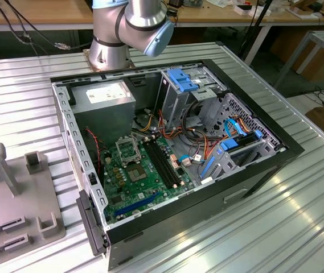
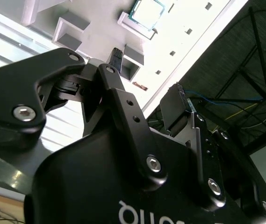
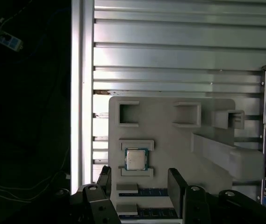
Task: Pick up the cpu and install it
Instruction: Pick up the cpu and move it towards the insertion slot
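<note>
The cpu (image 3: 135, 159) is a small silver-topped square chip lying flat in a slot of the grey fixture tray (image 3: 170, 144), between two low grey brackets. In the second wrist view the cpu (image 2: 145, 13) lies far beyond the fingertips. My gripper (image 3: 140, 184) hangs well above the tray, open, its two black fingers (image 3: 176, 183) apart with nothing between them. In the second wrist view the gripper (image 2: 147, 84) also stands open and empty. The open computer case (image 1: 287, 149) holds the green motherboard (image 1: 128, 183) with its square metal socket frame (image 1: 128, 149).
The grey fixture tray (image 1: 13, 199) has upright posts and blocks and sits at the exterior view's left of the case on the ribbed metal table (image 1: 298, 227). Cables, a drive cage (image 1: 187, 85) and a power supply (image 1: 107, 95) crowd the case. The table edge (image 3: 76, 93) drops to dark floor.
</note>
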